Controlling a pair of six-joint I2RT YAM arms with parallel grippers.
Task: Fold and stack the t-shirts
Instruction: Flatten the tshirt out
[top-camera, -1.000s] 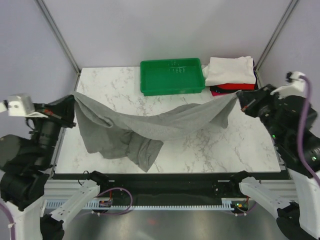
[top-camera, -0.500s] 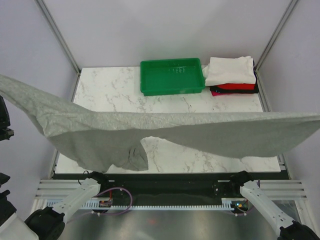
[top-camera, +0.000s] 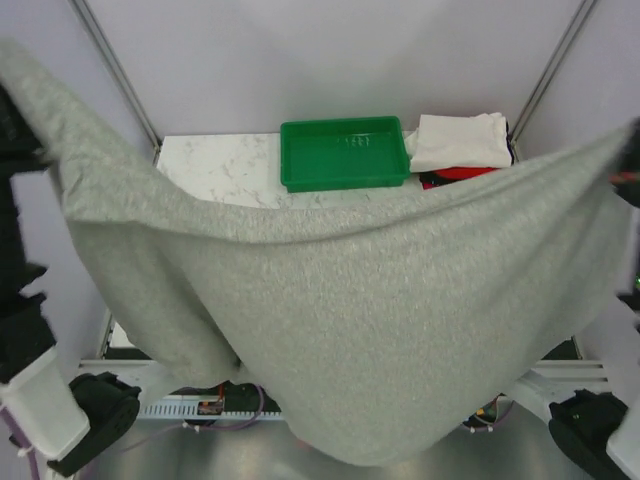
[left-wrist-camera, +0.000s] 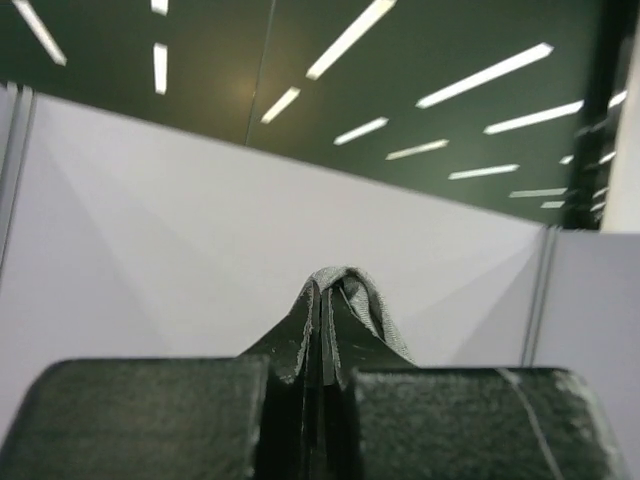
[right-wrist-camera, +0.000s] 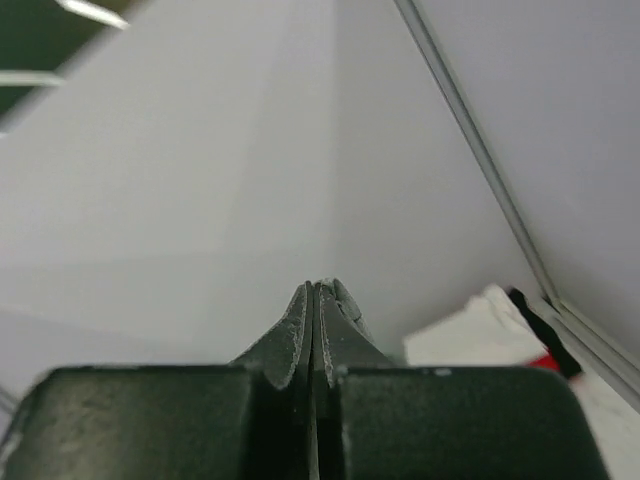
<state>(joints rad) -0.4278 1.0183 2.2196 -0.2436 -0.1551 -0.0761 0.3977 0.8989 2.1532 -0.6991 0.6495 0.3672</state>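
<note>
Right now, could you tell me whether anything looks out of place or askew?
The grey shirt hangs in the air, pinched between the left gripper and right gripper, sagging deeply in the middle and hiding most of the table from above. Nothing else stands out.

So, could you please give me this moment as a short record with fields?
grey t-shirt: hangs spread in the air between both tools, sagging in the middle, hiding most of the table
left tool: shut on a shirt edge
right tool: shut on the opposite end
folded stack: white shirt on top of red shirt, far right corner
green tray: looks empty, far edge, left of the stack
</note>
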